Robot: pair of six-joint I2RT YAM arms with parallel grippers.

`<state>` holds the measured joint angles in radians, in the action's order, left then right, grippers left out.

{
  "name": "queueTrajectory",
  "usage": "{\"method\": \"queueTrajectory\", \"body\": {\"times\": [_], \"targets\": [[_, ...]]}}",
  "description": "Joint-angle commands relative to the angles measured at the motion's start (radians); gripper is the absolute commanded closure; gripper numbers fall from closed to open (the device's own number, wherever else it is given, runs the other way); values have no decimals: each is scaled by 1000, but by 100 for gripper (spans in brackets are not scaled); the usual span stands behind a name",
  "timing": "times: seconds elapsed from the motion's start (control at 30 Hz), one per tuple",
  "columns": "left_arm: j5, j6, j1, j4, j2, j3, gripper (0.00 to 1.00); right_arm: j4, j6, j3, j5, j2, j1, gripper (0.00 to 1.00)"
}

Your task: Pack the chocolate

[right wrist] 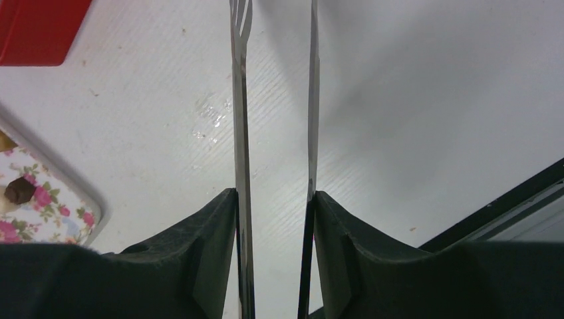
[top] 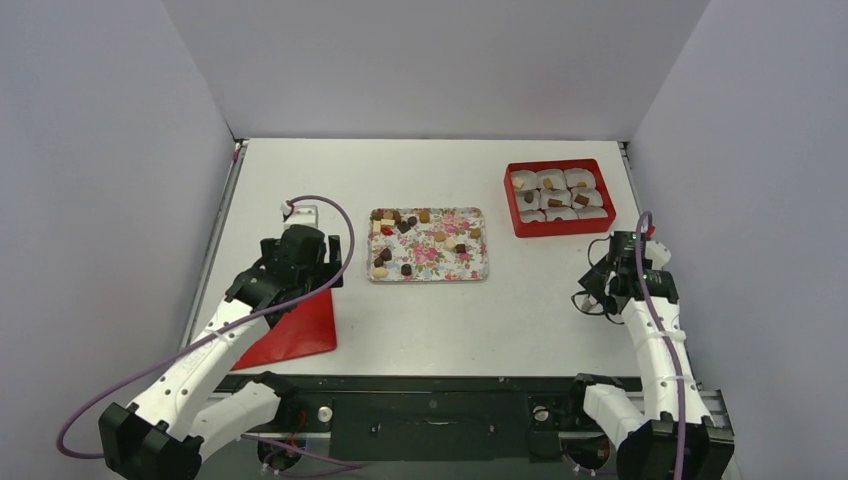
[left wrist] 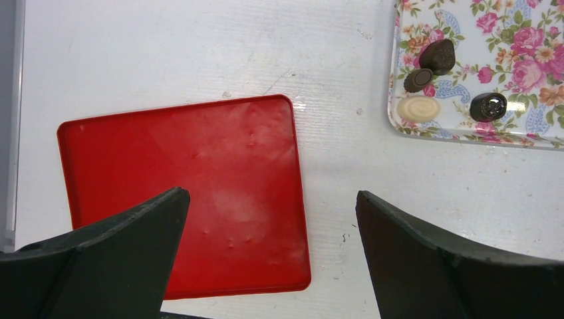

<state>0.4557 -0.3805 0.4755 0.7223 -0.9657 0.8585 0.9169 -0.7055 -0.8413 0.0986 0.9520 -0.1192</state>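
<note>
The chocolate [top: 405,225] lies scattered on a flower-patterned tray [top: 428,277]; the pieces are dark, tan and cream. The left wrist view shows three dark pieces [left wrist: 437,56] and one cream piece [left wrist: 418,109] at the tray's corner. More pieces sit in white cups inside a red box [top: 560,165]. My left gripper [left wrist: 269,196] hangs open over a flat red lid [left wrist: 199,179], holding nothing. My right gripper [right wrist: 274,193] is shut on metal tongs [right wrist: 239,100]. The two thin tong blades stand a little apart with nothing between them, over bare table right of the tray.
The red lid [top: 295,330] lies at the front left of the table, under my left arm [top: 290,265]. The red box stands at the back right, beyond my right gripper [top: 603,280]. In the right wrist view the tray corner [right wrist: 66,193] shows at lower left, with the table's dark front edge [right wrist: 505,199] at right.
</note>
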Motion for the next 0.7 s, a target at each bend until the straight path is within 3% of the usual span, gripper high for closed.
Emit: {"method": "queueTrajectory", "body": {"times": [0.0,0.37,0.67], "targets": [[-23,5,-6,-38,25,13,4,-228,-92,109,85,5,-8,58],[-25,4,-6,-37,13,14,4,-478,-202,311,57,89,0,52],[-71,-68,-11,-3,-69,24,4,-549,-227,351,8,145,30,35]]}}
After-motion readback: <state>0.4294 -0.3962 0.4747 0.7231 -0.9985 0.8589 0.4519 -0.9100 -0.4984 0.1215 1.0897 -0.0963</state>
